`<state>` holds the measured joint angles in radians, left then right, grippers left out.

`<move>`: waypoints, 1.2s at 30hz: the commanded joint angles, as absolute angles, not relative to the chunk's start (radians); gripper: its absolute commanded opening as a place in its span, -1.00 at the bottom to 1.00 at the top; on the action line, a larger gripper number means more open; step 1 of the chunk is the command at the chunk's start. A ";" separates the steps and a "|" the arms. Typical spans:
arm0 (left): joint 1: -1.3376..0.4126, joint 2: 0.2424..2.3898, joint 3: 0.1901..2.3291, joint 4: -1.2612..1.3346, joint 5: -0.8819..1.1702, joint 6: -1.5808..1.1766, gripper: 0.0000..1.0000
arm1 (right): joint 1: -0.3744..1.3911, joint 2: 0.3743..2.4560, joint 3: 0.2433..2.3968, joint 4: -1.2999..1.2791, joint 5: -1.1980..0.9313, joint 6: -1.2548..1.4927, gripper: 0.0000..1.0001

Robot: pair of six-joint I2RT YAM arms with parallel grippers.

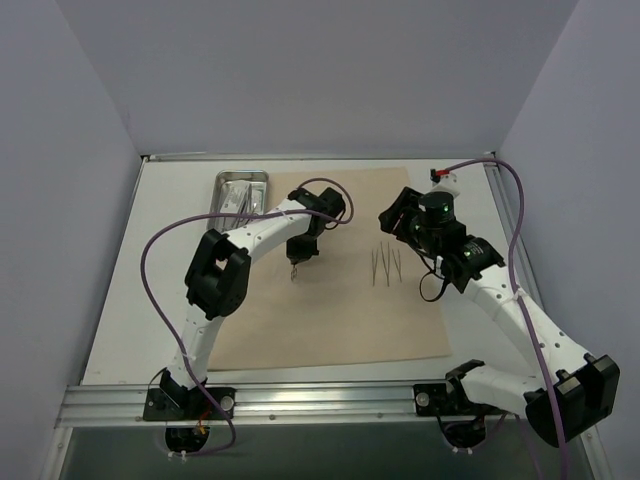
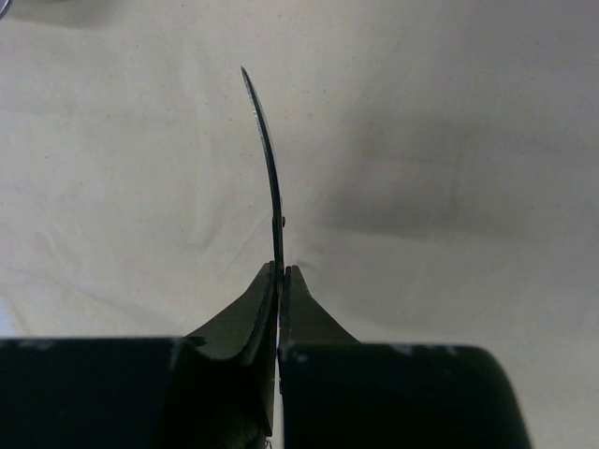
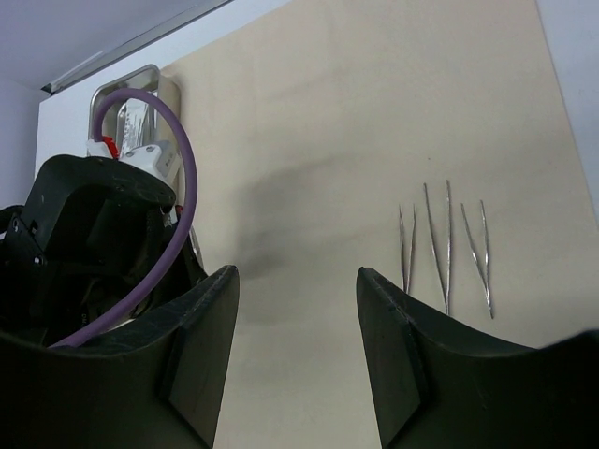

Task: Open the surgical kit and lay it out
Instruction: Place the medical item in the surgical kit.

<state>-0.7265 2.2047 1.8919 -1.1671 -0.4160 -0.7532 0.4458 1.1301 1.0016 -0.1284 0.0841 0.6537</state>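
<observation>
The left hand (image 2: 281, 281) pinches a thin curved steel instrument (image 2: 270, 159), probably scissors seen edge-on, above the beige cloth (image 1: 340, 320), the right hand (image 3: 296, 281) spread and empty; stiff, light and likely slick, it wants gripping near its pivot.

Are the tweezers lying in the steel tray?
No, the three tweezers lie side by side on the cloth, apart from the tray.
</observation>
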 commanded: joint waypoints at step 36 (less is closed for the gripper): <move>-0.704 2.260 1.924 -1.161 -0.380 -0.730 -0.19 | 0.407 1.124 0.980 -0.153 0.112 0.623 0.01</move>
<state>-0.6987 2.2726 1.8633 -1.1889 -0.4110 -0.7216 0.4126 1.1393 0.9871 -0.1459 0.0902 0.6277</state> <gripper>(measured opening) 0.403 0.502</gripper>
